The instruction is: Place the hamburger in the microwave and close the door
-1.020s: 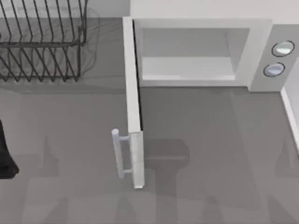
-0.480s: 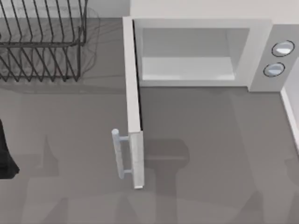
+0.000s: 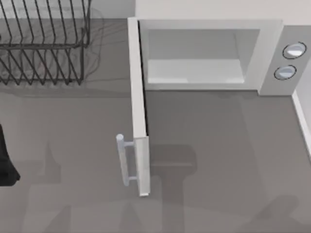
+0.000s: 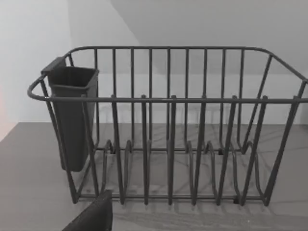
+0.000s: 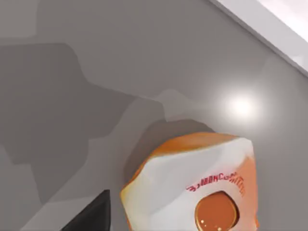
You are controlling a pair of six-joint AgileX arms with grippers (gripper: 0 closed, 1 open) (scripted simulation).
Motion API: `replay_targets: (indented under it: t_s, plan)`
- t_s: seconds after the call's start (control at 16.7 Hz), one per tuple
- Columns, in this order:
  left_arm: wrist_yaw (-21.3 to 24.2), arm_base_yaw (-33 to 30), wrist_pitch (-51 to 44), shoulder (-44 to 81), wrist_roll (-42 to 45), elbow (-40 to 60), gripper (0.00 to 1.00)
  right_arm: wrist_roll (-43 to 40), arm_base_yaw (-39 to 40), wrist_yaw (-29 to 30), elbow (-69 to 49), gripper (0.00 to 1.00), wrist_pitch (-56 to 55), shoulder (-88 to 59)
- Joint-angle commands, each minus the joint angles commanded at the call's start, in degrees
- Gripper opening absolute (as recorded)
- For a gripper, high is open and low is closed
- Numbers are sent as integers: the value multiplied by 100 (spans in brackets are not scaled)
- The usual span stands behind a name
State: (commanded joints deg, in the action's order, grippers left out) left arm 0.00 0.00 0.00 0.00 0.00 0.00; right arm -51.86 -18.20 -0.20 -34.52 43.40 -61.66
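While the shadow patches on the table [image 3: 209, 145] shift a little near the lower right corner of the top view compared with half a second ago, everything solid stays as it was: door, microwave, rack, my left arm.

One microwave [image 3: 214, 53], open, cavity pale and bare. One door [image 3: 138, 111] swung out toward the camera, edge-on, with one bar handle [image 3: 124, 160] on its left face. Two knobs [image 3: 290, 60] on the grey side panel. One black wire rack [image 3: 43, 43] at the far left; in my left wrist view it stands just ahead of my left gripper, with one dark cup [image 4: 72, 115] clipped to its end.

One hamburger [image 5: 192, 183], on the table right under my right gripper in the right wrist view: whitish wrapper with orange edges, red lettering, one reddish-brown round spot. It lies outside the microwave.

My left arm [image 3: 6, 160] sits parked at the left edge. One dark finger tip pokes into each wrist view; I cannot tell how wide either gripper is.
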Motion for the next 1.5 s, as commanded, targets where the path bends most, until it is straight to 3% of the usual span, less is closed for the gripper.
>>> replay_targets:
  t_s: [0.36, 0.78, 1.32, 1.5]
  plan:
    - [0, 0, 0, 0, 0, 0, 100, -1455, -513, 3, -1015, 100, 1174, -1691]
    - [0, 0, 0, 0, 0, 0, 100, -1580, -535, 3, -1089, 100, 1242, -1822]
    - [0, 0, 0, 0, 0, 0, 100, -1546, -536, 2, -111, 100, -770, -2823]
    - [0, 0, 0, 0, 0, 0, 100, -1548, -537, 2, 8, 100, -977, -2956]
